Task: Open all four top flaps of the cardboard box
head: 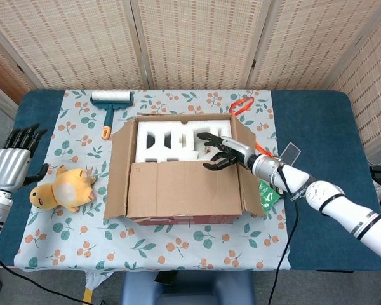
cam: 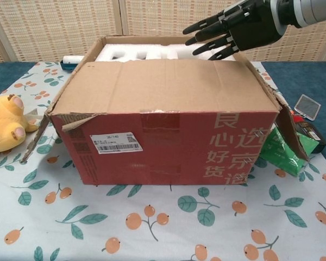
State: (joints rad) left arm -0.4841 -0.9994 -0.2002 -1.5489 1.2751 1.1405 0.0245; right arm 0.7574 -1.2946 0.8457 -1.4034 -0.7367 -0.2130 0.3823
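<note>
While your right hand [head: 221,153] hovers with fingers spread and nothing in it, the head view puts the cardboard box [head: 181,168] directly beneath it, white foam [head: 168,141] just beyond the fingertips and the still-closed near flap [head: 183,189] just short of them. Your left hand [head: 13,162] rests open and empty, well apart from the box.

From the chest view, your right hand [cam: 244,25] hangs above the box's [cam: 168,138] far right corner, touching nothing.

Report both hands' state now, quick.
Left hand: open, holding nothing, beside the table edge.
Right hand: open, fingers spread over the cardboard box, holding nothing.
</note>
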